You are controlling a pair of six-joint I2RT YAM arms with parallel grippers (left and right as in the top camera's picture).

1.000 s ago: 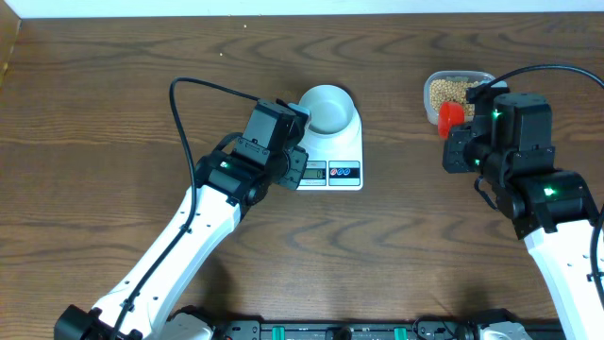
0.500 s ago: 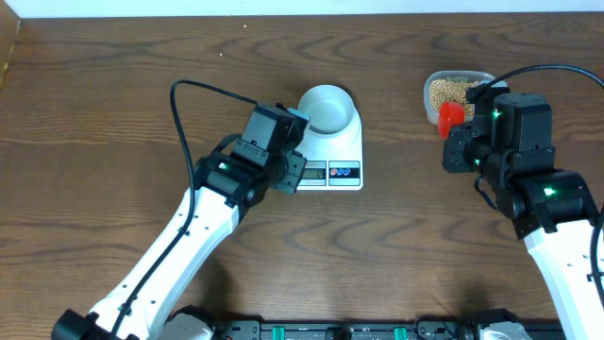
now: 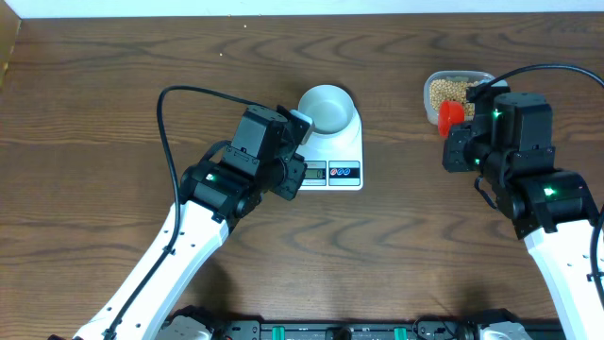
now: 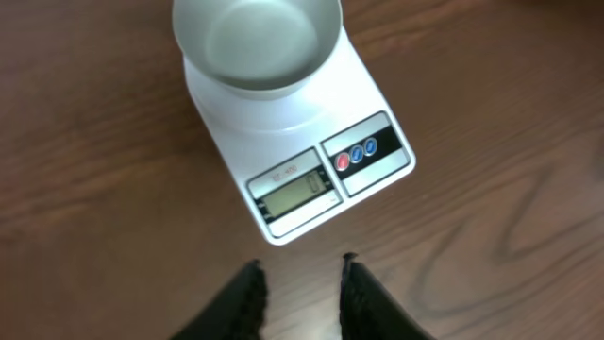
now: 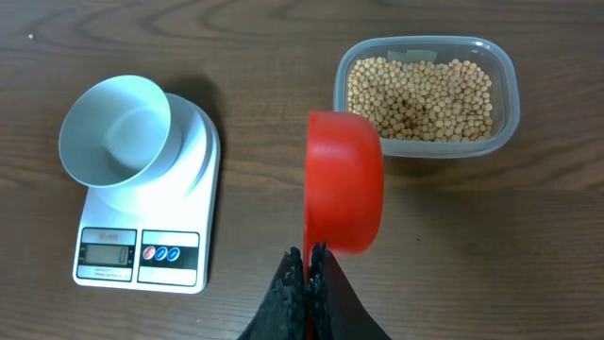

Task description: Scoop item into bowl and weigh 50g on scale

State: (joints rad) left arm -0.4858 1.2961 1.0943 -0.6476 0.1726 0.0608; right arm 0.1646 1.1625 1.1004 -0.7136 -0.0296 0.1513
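Plainly one bowl (image 3: 327, 107), one scale (image 3: 345, 147), one tub (image 5: 512, 113) — beans (image 5: 420, 94) perhaps hundreds.

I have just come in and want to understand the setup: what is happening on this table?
The right gripper is shut on a red scoop, held next to the clear tub of beans. The bowl stands empty on the scale, so no beans have reached it yet. The left gripper hangs open near the scale's display end, holding nothing.
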